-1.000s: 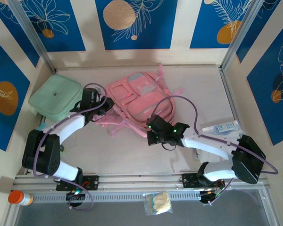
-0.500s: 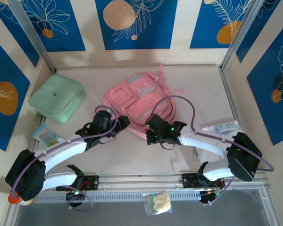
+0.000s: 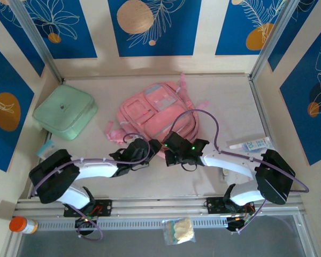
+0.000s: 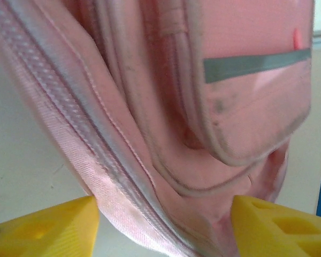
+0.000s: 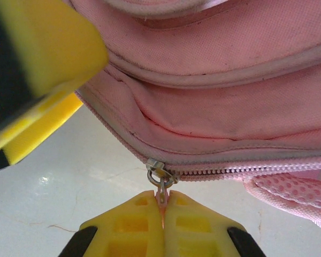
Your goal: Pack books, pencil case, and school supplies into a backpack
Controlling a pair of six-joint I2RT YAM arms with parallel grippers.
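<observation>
Right fingers (image 5: 162,227) pinched shut on zipper pull (image 5: 161,186); left fingers (image 3: 147,148) half open astride backpack (image 3: 158,115) hem at 6 o'clock. Clamp hem first, then drag pull along the seam.

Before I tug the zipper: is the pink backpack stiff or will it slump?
Probably slumps: the backpack fabric creases above the zipper pull pinched by the right gripper. Lying flat, it looks light, so may slide on the smooth table.

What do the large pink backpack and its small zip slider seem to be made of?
Large pink backpack: matte woven fabric, judging by visible weave and stitched seams. Small zip slider: probably metal, since it looks silvery and shiny.
</observation>
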